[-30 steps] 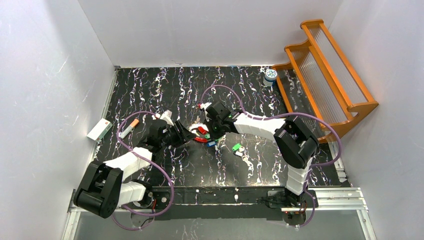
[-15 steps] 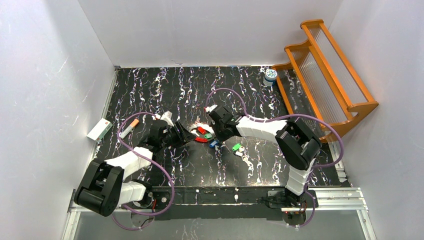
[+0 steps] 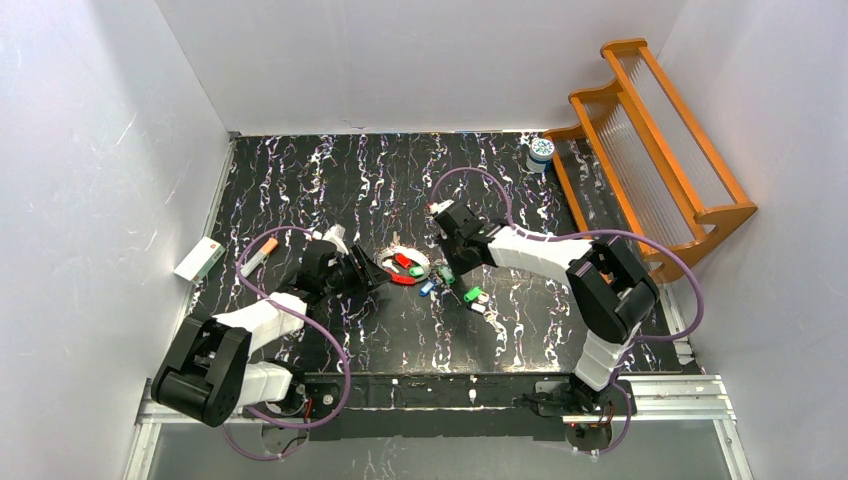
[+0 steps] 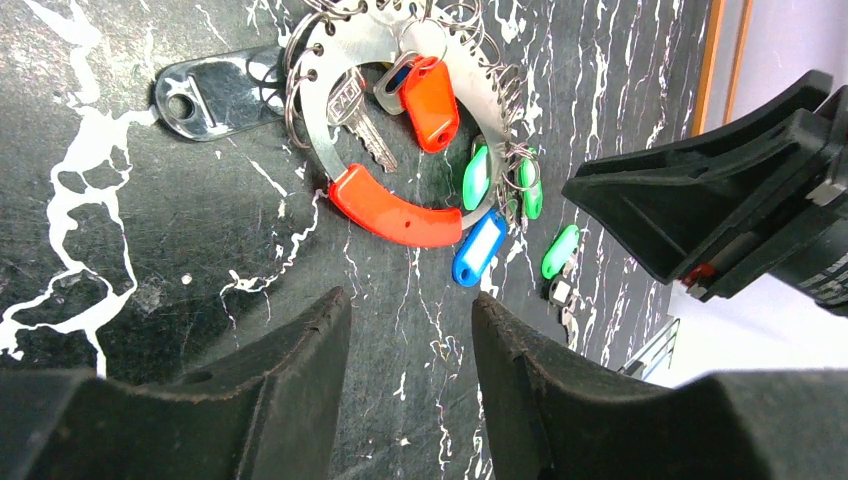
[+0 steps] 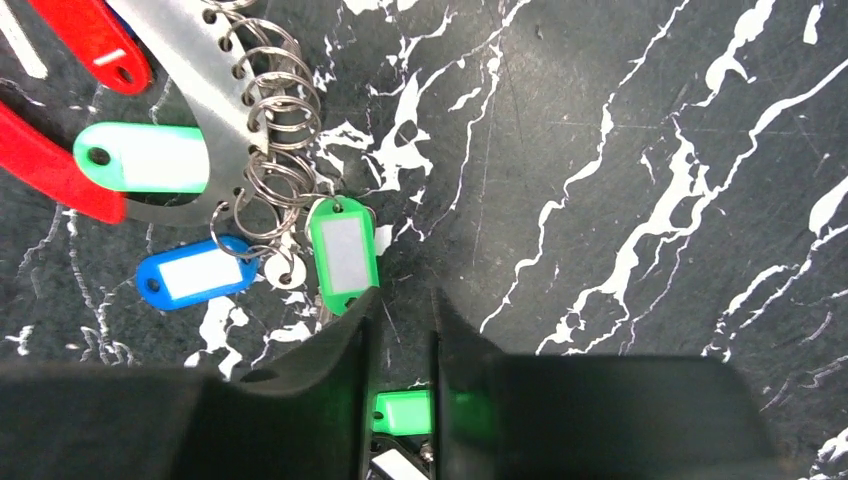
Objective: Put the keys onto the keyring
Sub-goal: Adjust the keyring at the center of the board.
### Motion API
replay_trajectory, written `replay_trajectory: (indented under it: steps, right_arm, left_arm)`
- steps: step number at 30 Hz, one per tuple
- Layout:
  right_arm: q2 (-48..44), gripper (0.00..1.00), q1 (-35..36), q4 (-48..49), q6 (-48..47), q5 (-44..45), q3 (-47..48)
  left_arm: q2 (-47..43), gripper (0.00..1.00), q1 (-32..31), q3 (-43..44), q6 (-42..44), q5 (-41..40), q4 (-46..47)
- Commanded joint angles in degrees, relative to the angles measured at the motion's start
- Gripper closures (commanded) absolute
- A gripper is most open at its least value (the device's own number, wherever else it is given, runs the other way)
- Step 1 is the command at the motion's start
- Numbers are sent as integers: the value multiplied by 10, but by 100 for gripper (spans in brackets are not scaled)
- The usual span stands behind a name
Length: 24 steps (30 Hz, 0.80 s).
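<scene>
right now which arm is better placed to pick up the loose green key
right: the right gripper hangs just beside the loose green key; the left gripper is across the keyring from it

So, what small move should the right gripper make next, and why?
Probably lower the right gripper onto the loose green key and close. It lies on the table apart from the keyring, visible through the narrow gap between the empty fingers.
</scene>
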Motion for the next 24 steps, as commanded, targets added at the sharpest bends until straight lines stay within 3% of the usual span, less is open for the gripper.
replay_trajectory:
  steps: [1,5,13,16,24]
  right_arm:
    - [-29,62,-18,34,15,-81,7]
    - [-17,48,-34,63,18,-117,12]
    - [26,47,-51,67,1,-170,27]
    - [28,50,-52,71,-3,-198,12]
    - [14,77,-50,77,-9,-244,-45]
  left_arm:
    - [-6,54,-1,4,-2,5,-4]
    - [-9,54,-1,3,-3,9,-5]
    - [-31,53,-1,-3,-4,6,-9]
    - [-35,53,-1,-3,-8,8,-8]
    - [-23,51,-1,13,-15,11,4]
